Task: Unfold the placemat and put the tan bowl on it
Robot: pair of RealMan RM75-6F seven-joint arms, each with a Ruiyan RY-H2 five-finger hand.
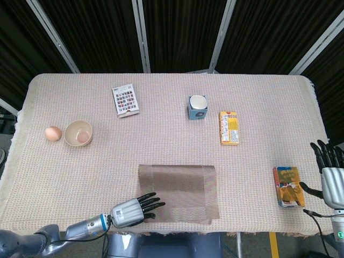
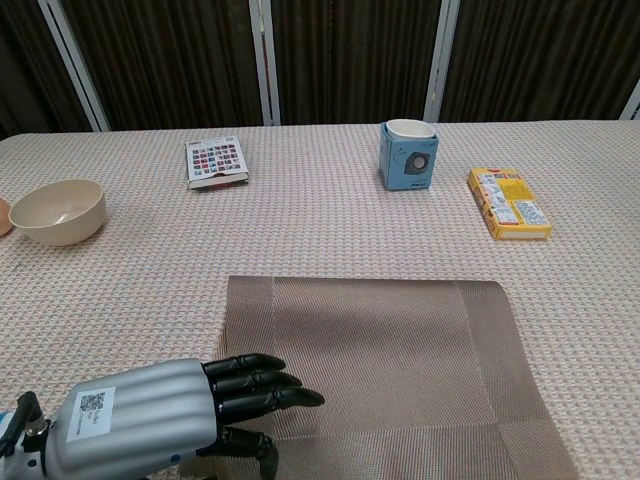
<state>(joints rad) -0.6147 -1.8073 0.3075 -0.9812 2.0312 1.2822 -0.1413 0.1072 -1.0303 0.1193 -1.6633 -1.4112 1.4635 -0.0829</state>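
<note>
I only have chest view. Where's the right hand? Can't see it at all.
Observer: The right hand is in head view only, off the table's right edge, fingers apart, holding nothing.
Operator: Anything near it?
Observer: An orange box lies on the tablecloth just left of it; chest view misses it.
Operator: Something orange is cut off left of the tan bowl. What is it?
Observer: A brown egg, beside the tan bowl on its left.
Operator: Is the bowl empty?
Observer: From above a pale rounded shape shows inside it; I cannot tell what it is.
</note>
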